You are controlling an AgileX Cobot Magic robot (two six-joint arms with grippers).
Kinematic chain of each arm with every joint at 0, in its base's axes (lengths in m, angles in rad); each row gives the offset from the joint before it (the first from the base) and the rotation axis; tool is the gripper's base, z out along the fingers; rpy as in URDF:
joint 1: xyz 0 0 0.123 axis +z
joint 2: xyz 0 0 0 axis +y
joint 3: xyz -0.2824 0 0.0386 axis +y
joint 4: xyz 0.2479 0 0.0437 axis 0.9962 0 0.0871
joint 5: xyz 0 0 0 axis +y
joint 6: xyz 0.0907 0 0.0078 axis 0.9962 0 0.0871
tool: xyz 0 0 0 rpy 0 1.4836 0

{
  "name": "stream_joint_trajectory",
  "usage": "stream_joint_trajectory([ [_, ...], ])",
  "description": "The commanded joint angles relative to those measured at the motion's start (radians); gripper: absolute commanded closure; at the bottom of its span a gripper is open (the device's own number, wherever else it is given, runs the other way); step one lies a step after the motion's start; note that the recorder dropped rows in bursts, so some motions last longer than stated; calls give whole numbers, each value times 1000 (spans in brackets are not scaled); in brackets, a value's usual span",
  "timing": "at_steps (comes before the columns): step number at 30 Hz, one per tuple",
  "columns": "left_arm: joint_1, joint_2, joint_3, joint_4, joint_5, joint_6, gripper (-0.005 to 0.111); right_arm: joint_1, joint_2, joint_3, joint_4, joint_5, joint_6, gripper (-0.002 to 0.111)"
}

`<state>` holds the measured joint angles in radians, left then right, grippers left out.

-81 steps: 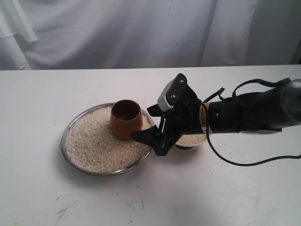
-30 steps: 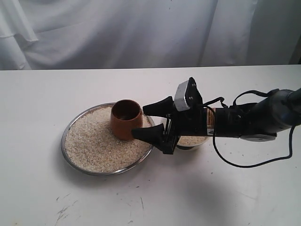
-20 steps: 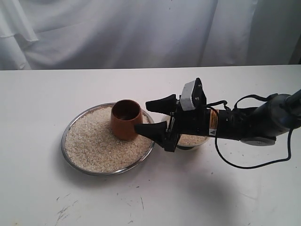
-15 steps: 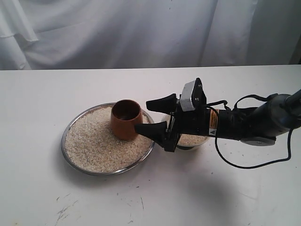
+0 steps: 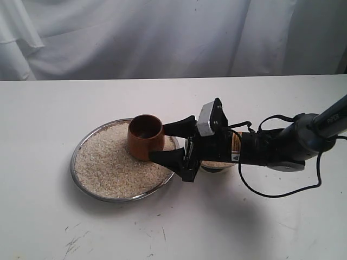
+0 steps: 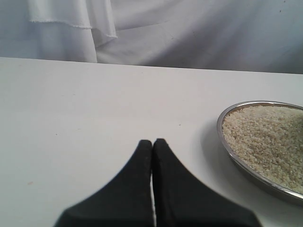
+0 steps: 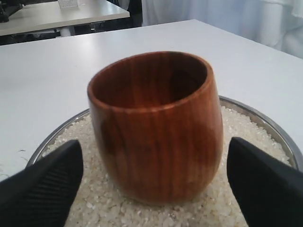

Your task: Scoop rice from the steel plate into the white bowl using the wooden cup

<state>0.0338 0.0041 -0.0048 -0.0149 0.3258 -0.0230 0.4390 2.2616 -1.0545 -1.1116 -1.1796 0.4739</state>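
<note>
Reddish-brown wood with streaky darker grain: the cup (image 7: 156, 127) stands upright in the rice (image 5: 108, 162) on the plate (image 5: 72, 165). It's right between the jaws of the right gripper (image 5: 159, 142). They're spread wide with a gap showing on either side, so nothing's touching it. The bowl (image 5: 217, 166) is mostly hidden behind that gripper. The left gripper (image 6: 152, 144) is pressed together and empty, with the plate off to its side.

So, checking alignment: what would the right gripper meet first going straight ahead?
Probably the wooden cup, standing in the rice straight ahead of the right gripper, in line with the gap between its open fingers.
</note>
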Motion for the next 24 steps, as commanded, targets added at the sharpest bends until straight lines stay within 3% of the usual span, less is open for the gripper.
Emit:
stream_joint_trajectory([
  [1, 2, -4, 5, -1, -7, -1, 107, 6, 21, -20, -9, -36, -14, 32],
  [24, 2, -4, 5, -1, -7, -1, 107, 49, 54, -83, 73, -12, 26, 32],
])
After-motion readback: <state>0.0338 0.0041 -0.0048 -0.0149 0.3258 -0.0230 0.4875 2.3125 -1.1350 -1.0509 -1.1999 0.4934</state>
